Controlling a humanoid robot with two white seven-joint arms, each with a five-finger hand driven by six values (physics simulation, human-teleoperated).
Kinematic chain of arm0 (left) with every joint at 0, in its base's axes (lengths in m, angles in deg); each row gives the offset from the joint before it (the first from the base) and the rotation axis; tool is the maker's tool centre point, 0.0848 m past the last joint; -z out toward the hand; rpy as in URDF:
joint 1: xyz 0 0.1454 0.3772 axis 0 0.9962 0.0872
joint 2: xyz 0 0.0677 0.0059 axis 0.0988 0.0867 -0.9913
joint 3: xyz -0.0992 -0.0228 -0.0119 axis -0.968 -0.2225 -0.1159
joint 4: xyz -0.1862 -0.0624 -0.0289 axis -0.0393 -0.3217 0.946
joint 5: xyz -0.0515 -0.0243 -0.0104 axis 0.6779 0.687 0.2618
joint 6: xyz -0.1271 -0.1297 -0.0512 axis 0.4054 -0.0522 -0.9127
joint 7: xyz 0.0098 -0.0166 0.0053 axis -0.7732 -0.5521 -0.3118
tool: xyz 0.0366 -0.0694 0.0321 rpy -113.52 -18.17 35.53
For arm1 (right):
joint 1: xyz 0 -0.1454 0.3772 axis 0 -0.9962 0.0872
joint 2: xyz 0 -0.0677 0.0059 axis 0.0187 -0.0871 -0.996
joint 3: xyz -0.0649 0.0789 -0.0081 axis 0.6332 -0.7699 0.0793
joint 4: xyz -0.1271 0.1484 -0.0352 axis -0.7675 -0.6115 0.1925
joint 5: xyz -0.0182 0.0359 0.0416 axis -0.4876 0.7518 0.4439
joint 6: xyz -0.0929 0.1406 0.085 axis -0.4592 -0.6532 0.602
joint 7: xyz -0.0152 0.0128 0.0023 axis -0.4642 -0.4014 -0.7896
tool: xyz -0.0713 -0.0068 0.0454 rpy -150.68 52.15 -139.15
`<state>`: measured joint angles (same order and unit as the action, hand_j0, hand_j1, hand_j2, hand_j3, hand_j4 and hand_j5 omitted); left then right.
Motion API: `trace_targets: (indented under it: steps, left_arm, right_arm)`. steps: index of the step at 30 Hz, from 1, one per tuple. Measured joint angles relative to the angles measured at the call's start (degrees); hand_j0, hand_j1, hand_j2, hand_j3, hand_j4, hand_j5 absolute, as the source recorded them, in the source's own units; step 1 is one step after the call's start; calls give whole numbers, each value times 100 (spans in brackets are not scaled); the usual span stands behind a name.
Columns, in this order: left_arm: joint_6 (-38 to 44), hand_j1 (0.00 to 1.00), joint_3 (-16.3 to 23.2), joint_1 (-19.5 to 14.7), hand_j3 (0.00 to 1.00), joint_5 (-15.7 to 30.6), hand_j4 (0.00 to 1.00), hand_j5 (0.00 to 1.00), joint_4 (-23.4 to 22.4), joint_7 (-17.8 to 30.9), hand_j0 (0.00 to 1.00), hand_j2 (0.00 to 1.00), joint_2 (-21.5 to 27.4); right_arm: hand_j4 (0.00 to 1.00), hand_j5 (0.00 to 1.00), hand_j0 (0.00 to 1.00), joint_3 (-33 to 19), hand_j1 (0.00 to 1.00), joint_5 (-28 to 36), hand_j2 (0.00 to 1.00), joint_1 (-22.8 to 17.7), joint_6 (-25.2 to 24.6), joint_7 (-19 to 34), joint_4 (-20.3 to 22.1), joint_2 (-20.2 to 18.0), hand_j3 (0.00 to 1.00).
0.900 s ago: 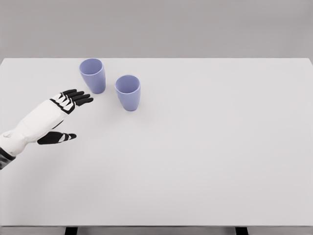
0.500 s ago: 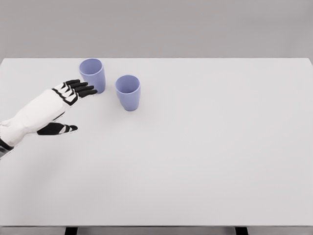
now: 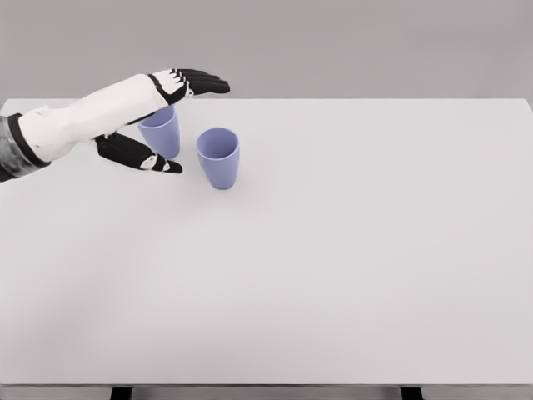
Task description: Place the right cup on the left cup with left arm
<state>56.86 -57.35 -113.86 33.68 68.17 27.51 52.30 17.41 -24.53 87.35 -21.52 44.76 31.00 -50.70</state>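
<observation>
Left hand (image 3: 150,112) is raised over the left cup (image 3: 160,133), fingers (image 3: 204,83) stretched flat and spread, thumb down in front of that cup, gripping nothing. Hand partly hides the left cup's rim. Right cup (image 3: 218,157) stands upright on the white table (image 3: 350,250), just right of and slightly nearer than the left cup, clear of the hand.
</observation>
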Motion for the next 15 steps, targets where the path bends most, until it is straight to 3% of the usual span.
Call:
trace_targets:
  steps: [5, 13, 15]
  left_arm:
    - [228, 100, 680, -360, 100, 33, 100, 100, -360, 11, 100, 100, 67]
    - [2032, 100, 931, -940, 100, 639, 100, 100, -521, 13, 100, 100, 86]
    - [2465, 100, 1047, -1248, 100, 810, 100, 100, -545, 12, 100, 100, 83]
  right_arm:
    - [100, 100, 100, 0, 100, 0, 100, 0, 0, 0, 0, 0, 100]
    - [100, 100, 100, 0, 100, 0, 100, 0, 0, 0, 0, 0, 100]
    - [100, 100, 100, 0, 100, 0, 100, 0, 0, 0, 0, 0, 100]
